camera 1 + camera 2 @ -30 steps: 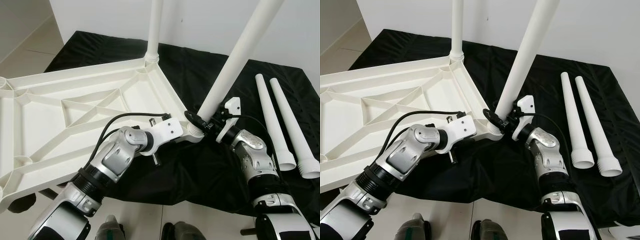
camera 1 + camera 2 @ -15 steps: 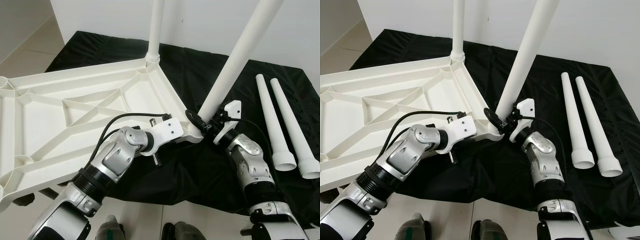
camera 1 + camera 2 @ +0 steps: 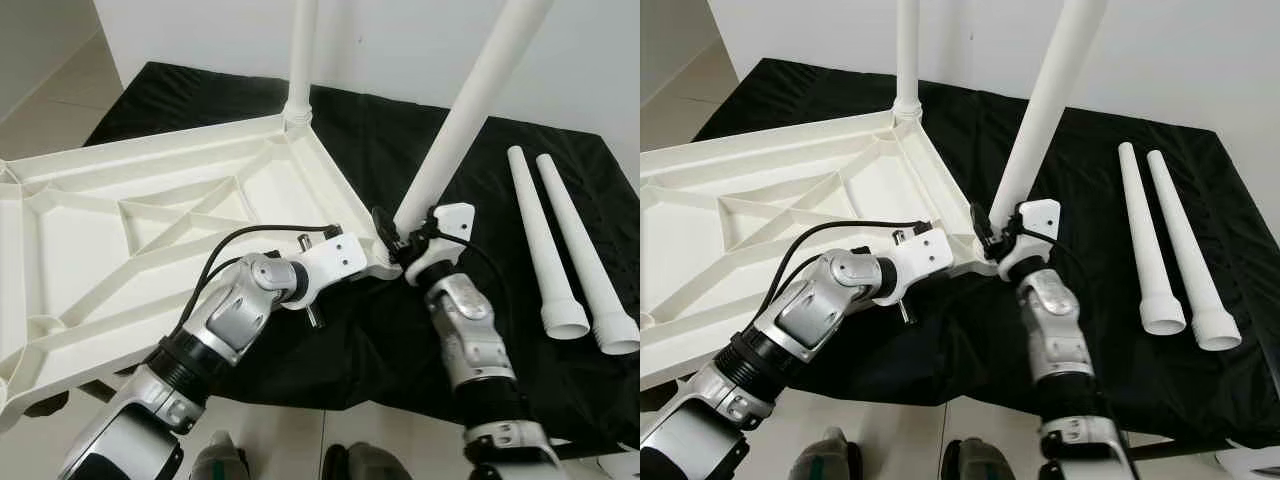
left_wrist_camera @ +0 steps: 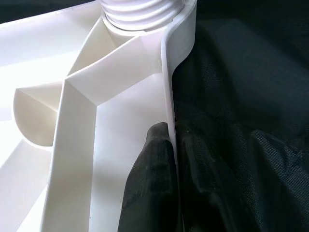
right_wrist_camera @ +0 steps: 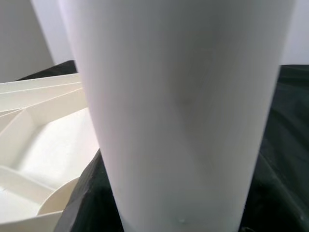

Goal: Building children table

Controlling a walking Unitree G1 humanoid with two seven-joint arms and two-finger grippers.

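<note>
Tabletop [image 3: 150, 240] of white plastic lies upside down on a black cloth [image 3: 400, 340], its ribbed underside facing up and taking the 9 o'clock half of the head views. One white table leg [image 3: 299, 50] stands upright in the corner socket at 12 o'clock. A second leg [image 3: 465, 110] rises from the corner socket near the centre of the scene and tilts toward 1 o'clock. The right gripper [image 3: 400, 240] is at the foot of this tilted leg, its black fingers set around the base just above the socket; the right wrist view looks straight onto the leg's white shaft [image 5: 183, 111]. The left gripper [image 4: 169, 183] pinches the tabletop's thin outer rim [image 4: 169, 96] just beside that same corner, one finger inside the rim and one outside, closed on the edge. Two loose legs [image 3: 545, 240] [image 3: 585, 250] lie side by side on the cloth at 3 o'clock, flared ends toward the robot, well apart from both grippers.
</note>
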